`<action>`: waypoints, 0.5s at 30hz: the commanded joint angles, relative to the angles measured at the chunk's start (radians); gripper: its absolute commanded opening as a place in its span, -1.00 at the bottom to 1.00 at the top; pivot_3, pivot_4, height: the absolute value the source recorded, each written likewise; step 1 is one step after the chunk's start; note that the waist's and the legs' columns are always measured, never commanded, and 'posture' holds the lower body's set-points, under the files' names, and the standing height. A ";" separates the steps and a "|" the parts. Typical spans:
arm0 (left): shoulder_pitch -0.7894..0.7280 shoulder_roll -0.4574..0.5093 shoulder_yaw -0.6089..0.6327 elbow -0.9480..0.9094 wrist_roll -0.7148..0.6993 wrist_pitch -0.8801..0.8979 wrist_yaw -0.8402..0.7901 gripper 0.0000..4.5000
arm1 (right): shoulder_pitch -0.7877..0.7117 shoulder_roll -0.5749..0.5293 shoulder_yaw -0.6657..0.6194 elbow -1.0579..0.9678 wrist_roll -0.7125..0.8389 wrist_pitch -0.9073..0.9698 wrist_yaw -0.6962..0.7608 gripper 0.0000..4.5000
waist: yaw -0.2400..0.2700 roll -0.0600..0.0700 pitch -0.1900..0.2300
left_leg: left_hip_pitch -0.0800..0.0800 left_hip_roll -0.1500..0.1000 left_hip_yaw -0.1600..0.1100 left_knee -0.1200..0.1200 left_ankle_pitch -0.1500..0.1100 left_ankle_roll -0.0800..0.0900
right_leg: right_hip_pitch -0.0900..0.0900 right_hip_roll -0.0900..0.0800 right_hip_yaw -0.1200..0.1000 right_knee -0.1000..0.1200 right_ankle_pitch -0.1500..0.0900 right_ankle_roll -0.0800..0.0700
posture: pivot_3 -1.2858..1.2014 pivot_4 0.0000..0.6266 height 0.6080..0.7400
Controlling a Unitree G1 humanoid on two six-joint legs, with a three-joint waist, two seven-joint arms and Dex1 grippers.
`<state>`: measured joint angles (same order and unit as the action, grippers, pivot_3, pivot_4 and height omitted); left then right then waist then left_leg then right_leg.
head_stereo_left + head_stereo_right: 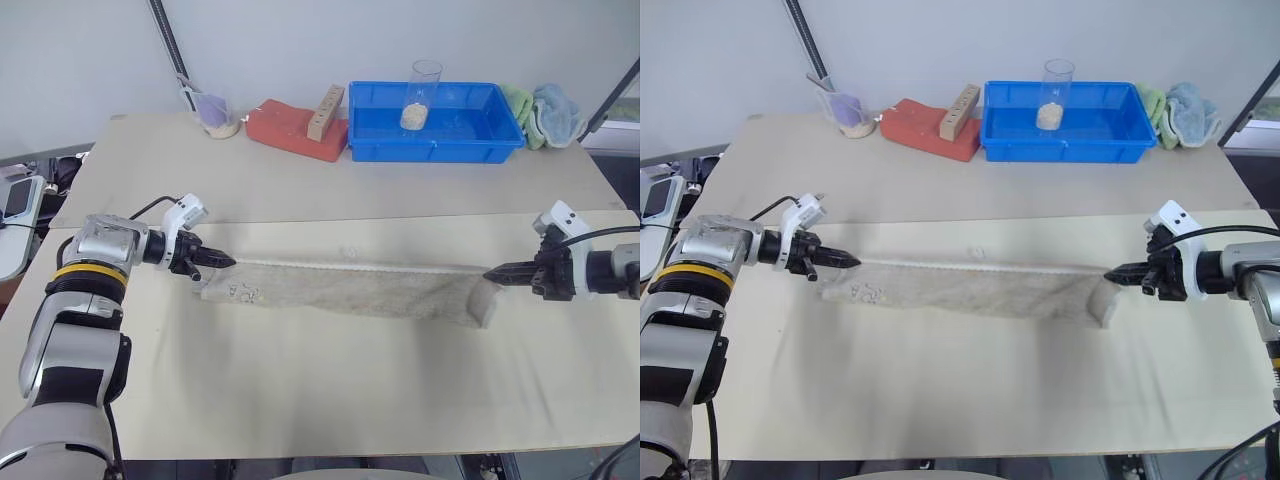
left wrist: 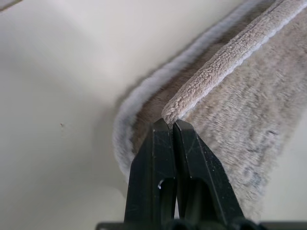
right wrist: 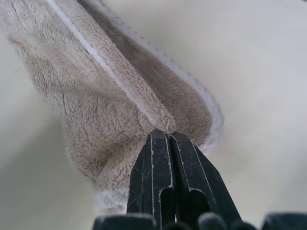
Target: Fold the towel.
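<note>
The beige towel [image 1: 350, 292] hangs stretched between my two grippers as a long band, its cream hem [image 1: 350, 265] taut along the top and its lower part resting on the table. My left gripper [image 1: 228, 261] is shut on the towel's left corner; the left wrist view shows the hem [image 2: 225, 57] pinched at the fingertips [image 2: 160, 132]. My right gripper [image 1: 490, 271] is shut on the right corner, and the right wrist view shows the plush fold [image 3: 110, 91] caught at its fingertips [image 3: 160, 139].
At the back of the far table [image 1: 150, 170] stand a blue bin [image 1: 375, 135] holding a clear cup [image 1: 420, 95], a red block [image 1: 285, 130] with a wooden piece, a small cup [image 1: 210, 110], and green and light-blue cloths [image 1: 545, 112]. The near table [image 1: 330, 390] lies bare below the towel.
</note>
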<state>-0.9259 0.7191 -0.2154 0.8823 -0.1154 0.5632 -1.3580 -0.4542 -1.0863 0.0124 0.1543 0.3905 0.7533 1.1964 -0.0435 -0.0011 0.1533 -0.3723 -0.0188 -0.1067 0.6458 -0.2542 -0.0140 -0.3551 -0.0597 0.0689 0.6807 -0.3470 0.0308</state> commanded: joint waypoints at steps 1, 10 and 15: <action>-0.031 0.004 0.034 0.033 0.020 -0.039 0.037 -1.00 | -0.040 0.008 -0.016 0.013 -0.015 -0.011 -0.010 -0.99 | 0.000 0.000 0.000 | 0.000 0.000 0.000 0.000 0.000 0.000 | 0.000 0.000 0.000 0.000 0.000 0.000 | 0.03 -0.52 1.00; -0.064 0.005 0.108 0.091 0.013 -0.090 0.120 0.44 | -0.072 0.034 -0.079 0.006 -0.018 -0.021 -0.089 0.20 | -0.001 0.000 0.000 | 0.000 0.000 0.000 0.000 0.000 0.000 | -0.001 0.000 0.000 0.001 0.000 0.000 | 0.03 -0.52 1.00; -0.073 0.037 0.148 0.079 0.013 -0.165 0.137 1.00 | -0.047 0.012 -0.162 -0.075 -0.005 -0.043 -0.133 0.96 | 0.000 0.000 0.000 | 0.000 0.000 0.000 0.000 0.000 0.000 | -0.001 0.000 0.000 0.001 0.000 0.000 | 0.03 -0.52 1.00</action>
<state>-0.9744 0.7208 -0.0980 0.9776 -0.1019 0.4324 -1.2142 -0.4971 -1.0471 -0.0854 0.1415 0.3740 0.7334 1.0701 -0.0436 -0.0010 0.1532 -0.3723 -0.0190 -0.1070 0.6457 -0.2541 -0.0140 -0.3560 -0.0599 0.0689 0.6821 -0.3470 0.0308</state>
